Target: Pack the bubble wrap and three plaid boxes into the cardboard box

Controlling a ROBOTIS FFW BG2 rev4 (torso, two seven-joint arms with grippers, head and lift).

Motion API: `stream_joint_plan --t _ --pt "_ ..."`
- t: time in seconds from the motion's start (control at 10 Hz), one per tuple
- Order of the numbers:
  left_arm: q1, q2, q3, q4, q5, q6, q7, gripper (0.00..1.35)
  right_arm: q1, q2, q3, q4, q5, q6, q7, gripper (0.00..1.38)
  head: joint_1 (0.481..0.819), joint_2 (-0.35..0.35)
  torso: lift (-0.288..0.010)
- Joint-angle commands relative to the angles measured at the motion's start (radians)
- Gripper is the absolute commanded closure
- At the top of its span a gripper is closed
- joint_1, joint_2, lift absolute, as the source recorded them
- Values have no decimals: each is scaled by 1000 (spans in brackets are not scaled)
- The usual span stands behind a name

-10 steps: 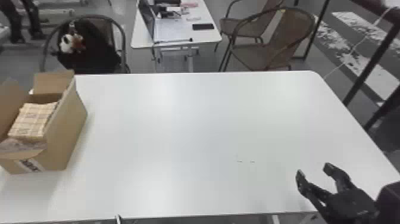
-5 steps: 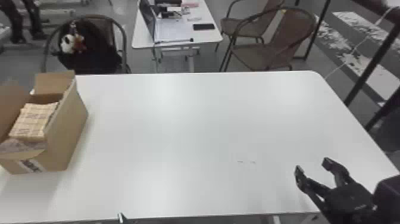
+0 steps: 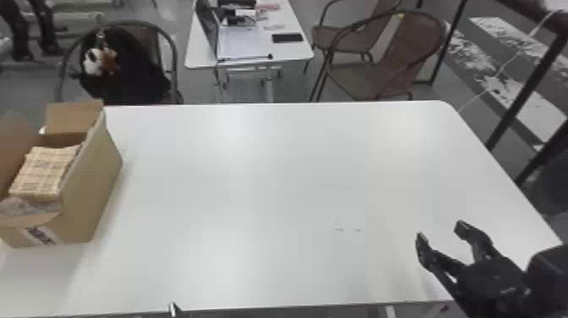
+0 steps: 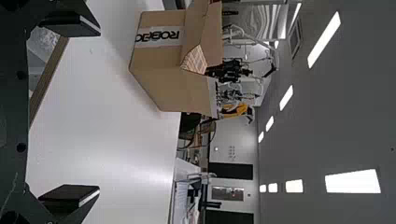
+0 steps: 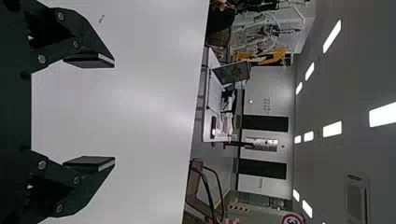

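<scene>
Cardboard box at L edge of head view, on white table. Far flap up, near flap angled outward; prob. so mouth takes items from above. Plaid stack inside, upper part near rim level, likely b/c it rests on other packed goods. Translucent wrap, prob. the bubble wrap, inside at near end, beside plaid; likely there as padding.

R gripper lower R of head view, over table, fingers wide apart, nothing held. L gripper, L side of its wrist view, also wide & w/o load; box upper centre there. Both prob. waiting, packing looks about done.

Count: 1 cardboard box, 2 grippers, 1 patch of wrap, min. 1 plaid box; can't confirm all 3, layers hard to separate.
</scene>
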Motion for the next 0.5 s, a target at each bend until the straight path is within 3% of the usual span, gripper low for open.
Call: stream_joint_plan --t 0.0,0.4 --pt "-2 -1 0 0 -2 -1 0 116 -2 0 1 2 2 -1 1 515 695 -5 -174" --pt "-2 -1 0 0 -5 -1 0 114 -2 0 -2 0 3 -1 3 515 695 -5 -174"
